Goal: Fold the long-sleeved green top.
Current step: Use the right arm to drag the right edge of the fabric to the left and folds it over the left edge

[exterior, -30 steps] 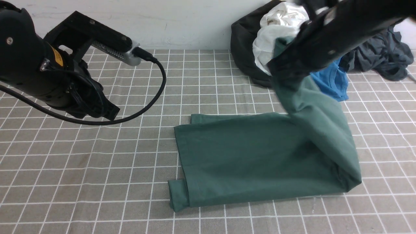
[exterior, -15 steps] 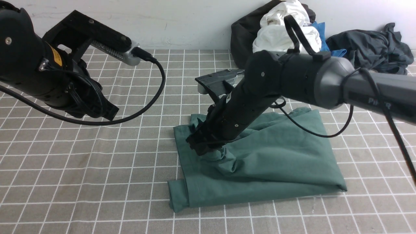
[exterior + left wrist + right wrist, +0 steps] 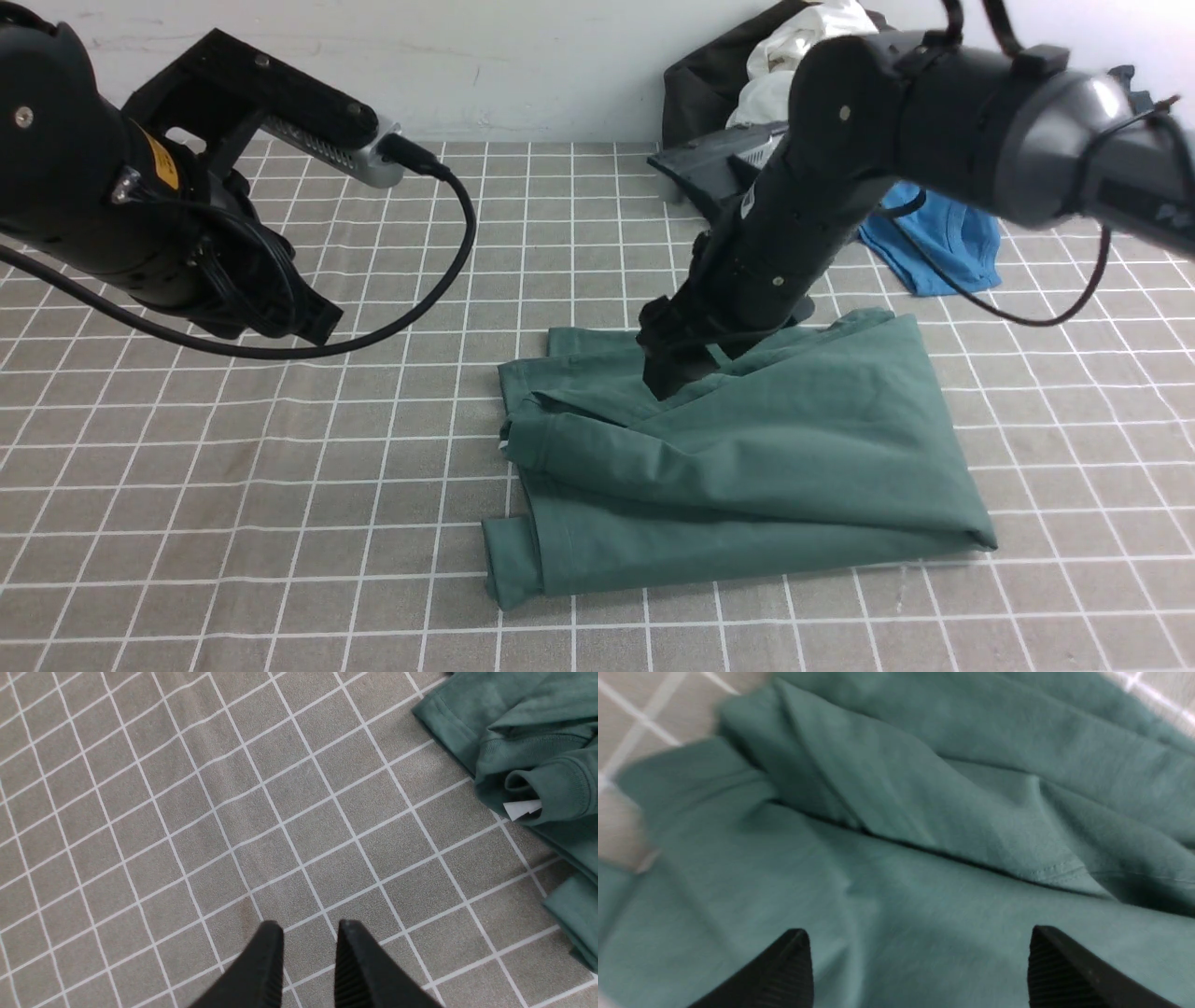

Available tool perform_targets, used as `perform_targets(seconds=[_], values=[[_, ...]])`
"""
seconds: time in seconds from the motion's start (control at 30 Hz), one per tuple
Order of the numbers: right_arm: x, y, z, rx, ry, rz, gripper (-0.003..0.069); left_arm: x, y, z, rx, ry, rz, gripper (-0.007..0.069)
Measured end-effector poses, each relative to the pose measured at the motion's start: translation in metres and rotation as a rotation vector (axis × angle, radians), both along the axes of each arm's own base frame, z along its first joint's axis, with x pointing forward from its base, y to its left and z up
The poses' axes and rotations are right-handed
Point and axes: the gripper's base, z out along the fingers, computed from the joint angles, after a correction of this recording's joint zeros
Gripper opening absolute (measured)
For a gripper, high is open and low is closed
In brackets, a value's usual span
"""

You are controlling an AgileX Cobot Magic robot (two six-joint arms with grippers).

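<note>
Front: I see the green long-sleeved top [image 3: 747,467] lying with its long axis 9-to-3, right gripper [image 3: 674,373] nearer, over its 12 o'clock edge; left wrist: left gripper [image 3: 309,926] narrowly apart, empty, top well clear; right wrist: jaws wide, cloth just below.

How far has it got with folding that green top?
Partly done. The green top lies doubled over on the checked tablecloth, its upper layer rumpled and a cuff poking out. The right gripper stands open at the cloth, holding nothing; the left gripper waits aside, empty. Probably left: smoothing and another fold.
</note>
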Motion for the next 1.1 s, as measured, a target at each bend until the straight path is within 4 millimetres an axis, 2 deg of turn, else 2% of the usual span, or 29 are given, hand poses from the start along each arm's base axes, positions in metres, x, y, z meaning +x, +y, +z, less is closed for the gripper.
perform_targets(seconds=[0.03,0.1,0.23,0.37,0.47,0.53,0.57,0.6,0.63,0.67,0.73,0.87,0.9,0.93,0.97,1.0,1.1], values=[[0.001,0.0,-0.002,-0.002,0.003,-0.004,0.0566,0.0,0.0,0.0,-0.001,0.0,0.0,0.015],[0.006,0.009,-0.033,-0.022,0.035,-0.012,0.0566,0.0,0.0,0.0,-0.007,-0.001,0.0,0.015],[-0.002,0.027,-0.057,-0.051,0.08,0.03,0.0566,0.0,0.0,0.0,-0.007,-0.001,0.0,0.015],[-0.025,0.052,-0.052,-0.066,0.095,0.116,0.0566,-0.003,0.0,0.0,-0.005,0.027,0.004,0.015],[-0.047,0.067,-0.043,-0.092,0.131,0.191,0.0566,-0.015,0.002,0.003,-0.023,0.053,0.01,0.015],[-0.061,0.073,-0.032,-0.107,0.143,0.233,0.0559,-0.031,0.006,0.008,-0.038,0.044,0.01,0.015],[-0.062,0.074,-0.031,-0.108,0.146,0.236,0.0558,-0.033,0.007,0.008,-0.039,0.041,0.01,0.015],[-0.068,0.074,-0.016,-0.1,0.131,0.248,0.0541,-0.05,0.012,0.008,-0.046,0.03,0.01,0.015],[-0.069,0.074,-0.015,-0.099,0.129,0.251,0.0539,-0.051,0.012,0.011,-0.049,0.021,0.009,0.015],[-0.072,0.071,0.0,-0.082,0.104,0.253,0.0519,-0.071,0.018,0.01,-0.055,0.004,0.009,0.015],[-0.081,0.062,0.024,-0.06,0.062,0.254,0.0484,-0.098,0.026,0.006,-0.064,-0.018,0.012,0.015],[-0.115,0.029,0.078,0.003,-0.038,0.248,0.0395,-0.154,0.044,-0.011,-0.114,-0.082,0.047,0.015],[-0.118,0.027,0.078,0.003,-0.039,0.247,0.0386,-0.156,0.044,-0.014,-0.115,-0.079,0.049,0.015],[-0.125,0.02,0.089,0.029,-0.079,0.243,0.0373,-0.166,0.047,-0.016,-0.132,-0.106,0.057,0.015],[-0.143,0.003,0.107,0.083,-0.155,0.228,0.0332,-0.184,0.053,-0.025,-0.163,-0.156,0.069,0.015],[-0.144,0.001,0.109,0.094,-0.17,0.225,0.0328,-0.188,0.054,-0.024,-0.172,-0.179,0.069,0.015],[-0.179,-0.032,0.131,0.203,-0.306,0.185,0.0253,-0.217,0.063,-0.038,-0.247,-0.335,0.074,0.015]])
